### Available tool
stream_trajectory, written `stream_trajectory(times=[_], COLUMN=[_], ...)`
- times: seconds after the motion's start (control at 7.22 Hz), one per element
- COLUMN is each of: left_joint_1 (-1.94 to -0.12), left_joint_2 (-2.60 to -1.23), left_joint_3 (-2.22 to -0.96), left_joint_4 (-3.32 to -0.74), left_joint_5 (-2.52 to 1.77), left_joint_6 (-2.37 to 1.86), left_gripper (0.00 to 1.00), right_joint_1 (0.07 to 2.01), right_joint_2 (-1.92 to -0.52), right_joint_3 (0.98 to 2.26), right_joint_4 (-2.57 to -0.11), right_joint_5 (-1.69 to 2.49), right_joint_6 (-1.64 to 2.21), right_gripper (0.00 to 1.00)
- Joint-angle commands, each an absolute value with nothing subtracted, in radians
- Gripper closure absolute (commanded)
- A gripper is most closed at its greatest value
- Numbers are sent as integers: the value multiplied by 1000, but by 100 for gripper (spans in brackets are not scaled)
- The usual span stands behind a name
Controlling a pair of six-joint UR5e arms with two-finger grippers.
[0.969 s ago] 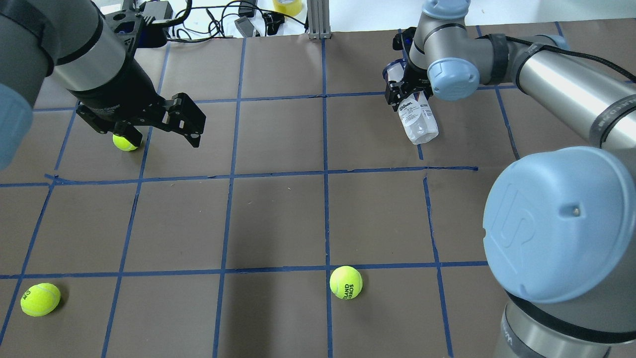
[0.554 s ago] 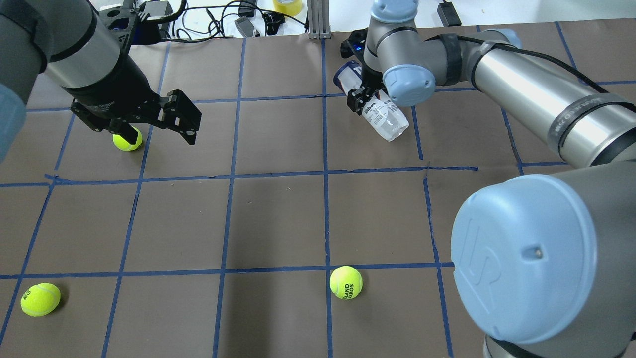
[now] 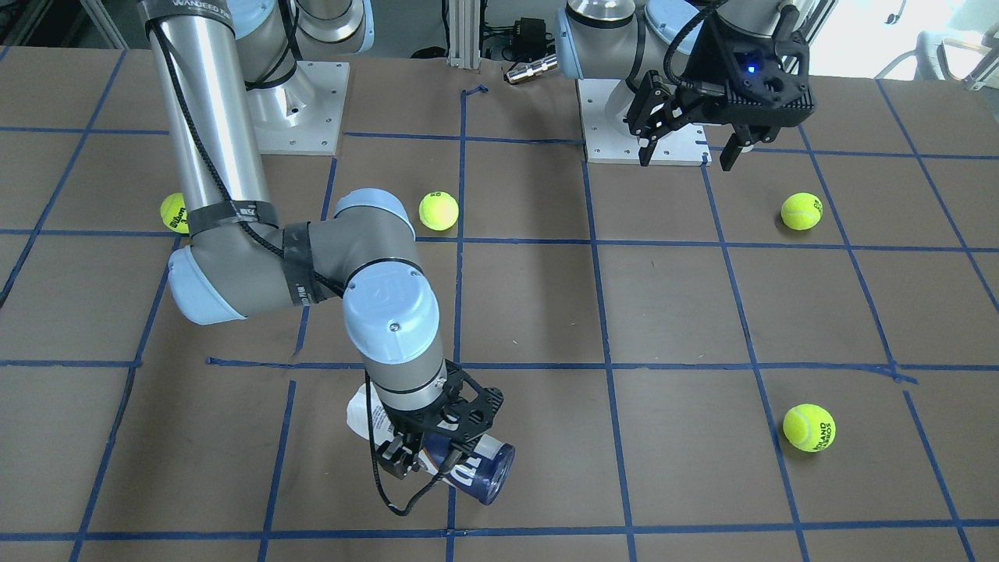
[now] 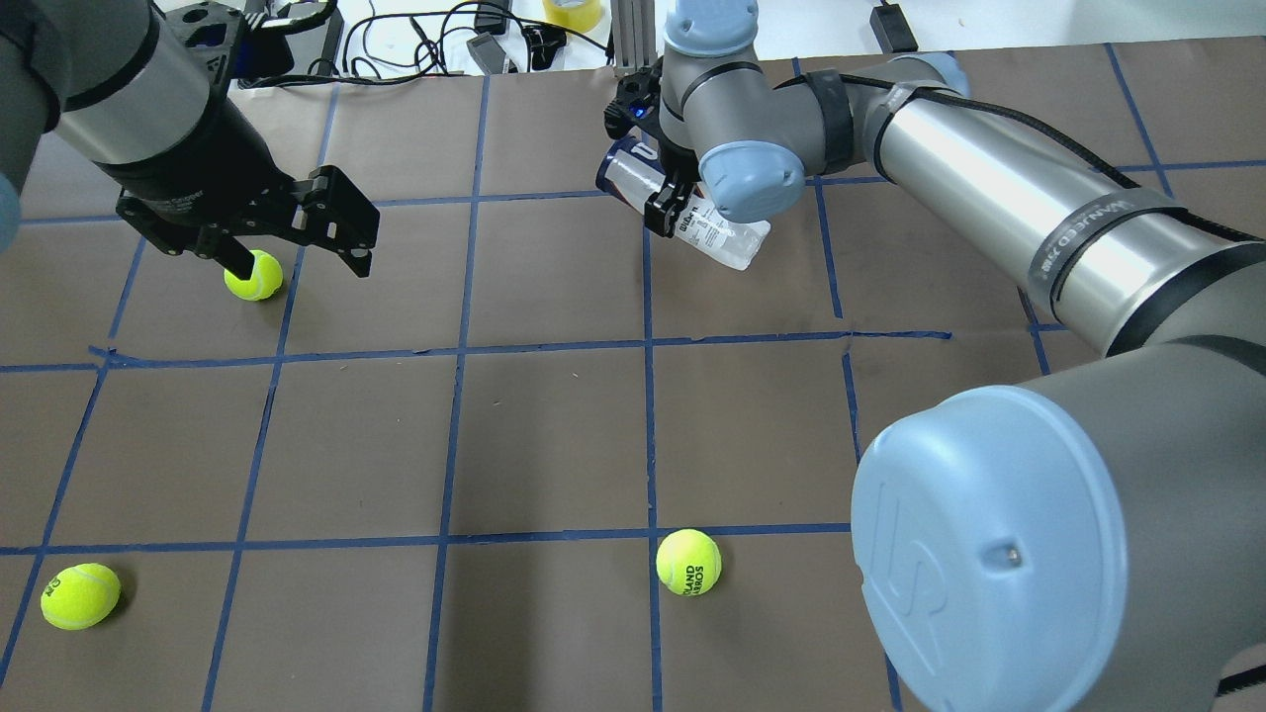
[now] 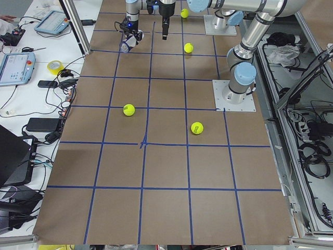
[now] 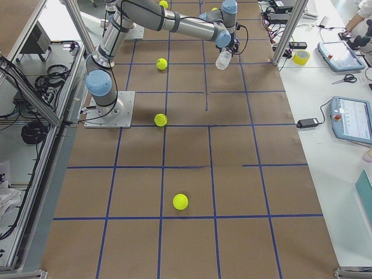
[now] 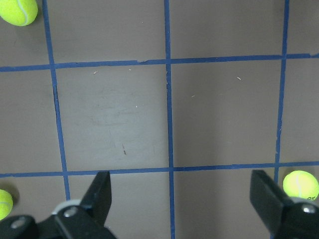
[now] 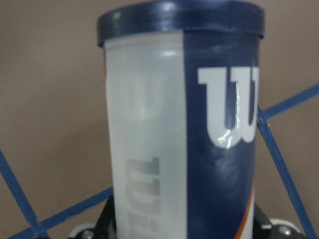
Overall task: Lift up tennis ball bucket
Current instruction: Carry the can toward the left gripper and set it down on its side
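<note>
The tennis ball bucket (image 4: 727,237) is a clear tube with a navy Wilson label and a dark rim. My right gripper (image 4: 665,203) is shut on it near the far middle of the table and holds it tilted above the surface. It also shows in the front view (image 3: 488,468), under the right gripper (image 3: 414,453). The tube fills the right wrist view (image 8: 184,124). My left gripper (image 4: 297,245) is open and empty, hovering beside a tennis ball (image 4: 253,275) at the far left. Its open fingers show in the left wrist view (image 7: 99,194).
Loose tennis balls lie at the near middle (image 4: 688,562) and the near left (image 4: 79,595). Cables and a yellow tape roll (image 4: 574,12) lie beyond the far edge. The right arm's big elbow (image 4: 989,554) covers the near right. Blue tape lines grid the brown table (image 4: 544,435).
My right arm has swung left across the far side with the tube in its grip, and the tube has tilted more. My left gripper has drifted slightly left and stays open.
</note>
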State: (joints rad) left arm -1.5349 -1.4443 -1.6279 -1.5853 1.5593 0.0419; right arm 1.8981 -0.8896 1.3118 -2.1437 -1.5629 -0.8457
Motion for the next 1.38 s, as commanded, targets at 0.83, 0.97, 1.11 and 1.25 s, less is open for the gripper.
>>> stream_trajectory(times=[0.83,0.97,1.11,1.25], left_joint_1=[-1505,-1505,-1505,-1505], left_joint_2=[-1442,-1442,-1443,-1443], left_joint_3=[-1628,-1629,-1629,-1629], left_joint_4=[-1588,-1588,-1588,-1588], left_joint_5=[1554,1555,1552,1551], left_joint_6=[58,58,58,58], left_gripper=[0,0,0,0], right_joint_1=[2066,2066,2065,2065], right_joint_2=[-773,-766,-765,-768], right_joint_3=[1232,1233,1229,1227], right_joint_4=[-2141,-2143,-2143,-2140], right_joint_5=[-1654,-1654,-1654,-1655], right_joint_6=[-1148,-1146,-1147,-1146], right_gripper=[19,19,19,13])
